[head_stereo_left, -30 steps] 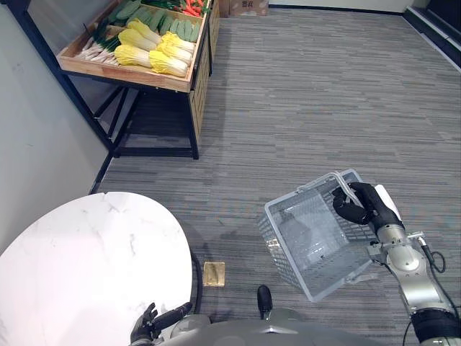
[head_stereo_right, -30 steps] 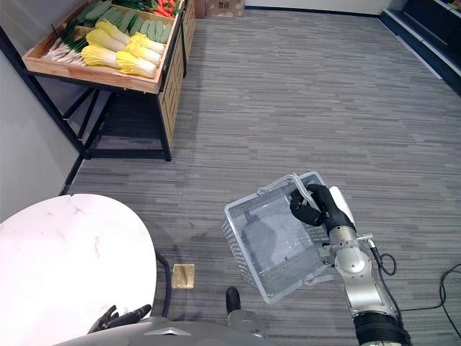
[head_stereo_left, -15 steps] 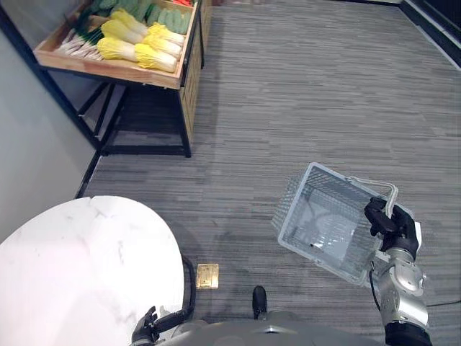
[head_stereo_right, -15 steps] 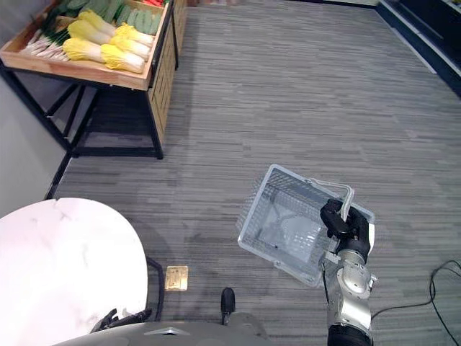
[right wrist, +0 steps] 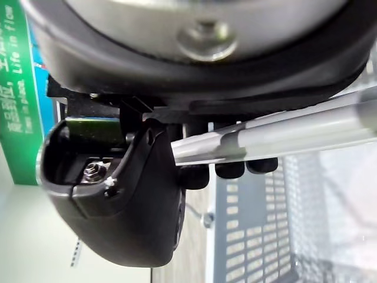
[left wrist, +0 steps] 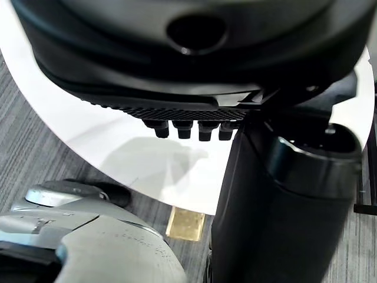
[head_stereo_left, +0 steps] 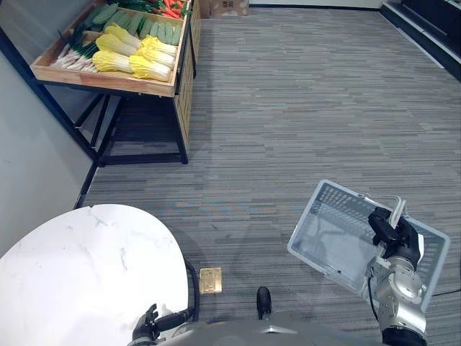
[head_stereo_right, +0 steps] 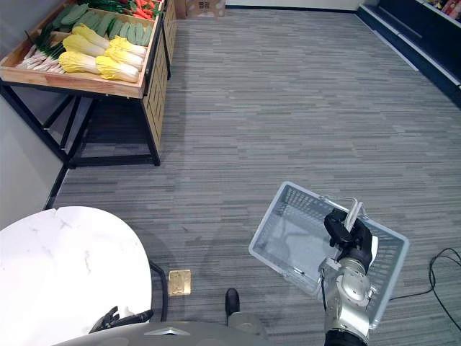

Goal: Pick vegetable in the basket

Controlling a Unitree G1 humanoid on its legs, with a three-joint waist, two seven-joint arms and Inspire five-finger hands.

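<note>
Your right hand (head_stereo_left: 392, 234) is closed round the handle (right wrist: 283, 132) of the wire basket (head_stereo_left: 338, 198); in the right wrist view you can see the fingers (right wrist: 231, 170) curled over the grey bar with the thumb on the other side of it. The basket hangs tilted above the grey carpeted floor (head_stereo_left: 302, 108) at your lower right, its open side turned up toward the head camera, and you can see nothing lying in it, just mesh walls and a bare bottom.

The vegetables you want are well apart from the basket, in the wooden crate (head_stereo_left: 101, 81) on the black-framed stand at your far left. In it you have yellow-green cabbages (head_stereo_left: 148, 65) lying in a group near the front edge, white-stemmed green stalks (head_stereo_left: 72, 58) beside them on the left, a row of green cucumbers (head_stereo_left: 162, 30) behind, and some red vegetables (head_stereo_left: 171, 9) at the far end.

Your left hand (head_stereo_left: 148, 331) sits low by your side next to the round white marble table (head_stereo_left: 79, 274), fingers relaxed and holding nothing. A small brass plate (head_stereo_left: 209, 280) is set in the floor just beside the table
</note>
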